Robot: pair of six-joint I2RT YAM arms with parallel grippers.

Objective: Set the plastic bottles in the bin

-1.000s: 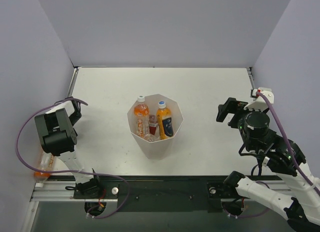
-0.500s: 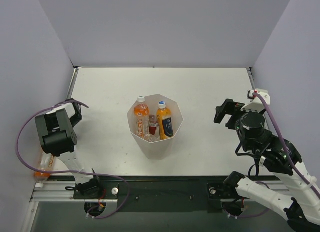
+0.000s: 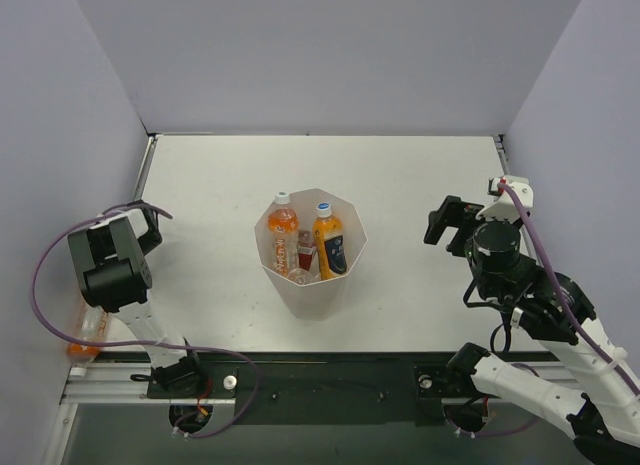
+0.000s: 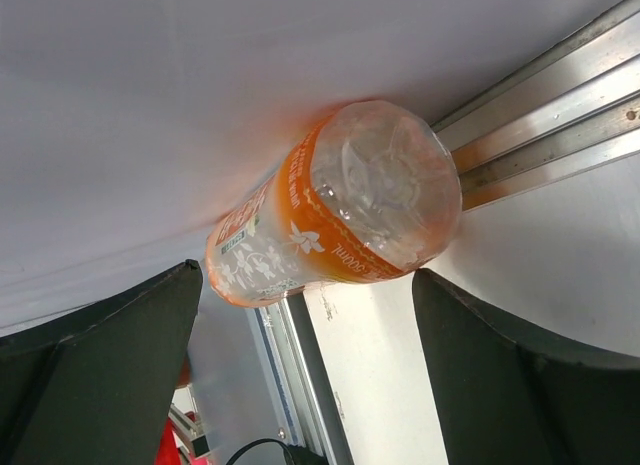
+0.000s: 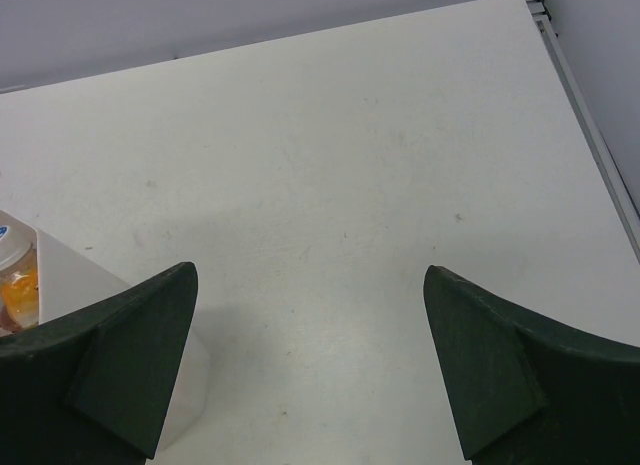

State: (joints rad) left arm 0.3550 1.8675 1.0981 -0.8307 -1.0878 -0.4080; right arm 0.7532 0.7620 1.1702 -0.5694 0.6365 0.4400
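The white faceted bin (image 3: 345, 270) stands mid-table and holds three upright plastic bottles: an orange one with a white cap (image 3: 283, 223), an orange one with a dark blue label (image 3: 327, 241) and a red-labelled one (image 3: 304, 251). Another orange bottle (image 4: 330, 210) lies on its side between the left wall and the table's edge rail, and it also shows in the top view (image 3: 86, 335). My left gripper (image 4: 310, 375) (image 3: 149, 225) is open and empty, with that bottle ahead of its fingertips and untouched. My right gripper (image 5: 310, 365) (image 3: 446, 223) is open and empty above bare table, right of the bin (image 5: 70, 285).
Aluminium rails (image 4: 540, 135) run along the table's left edge, with the purple-grey wall right behind them. A purple cable (image 3: 45, 285) loops round the left arm. Walls close the table at the back and on both sides.
My right gripper has shifted a little to the left, toward the bin. The left arm has barely moved. The bottles and bin have not moved.
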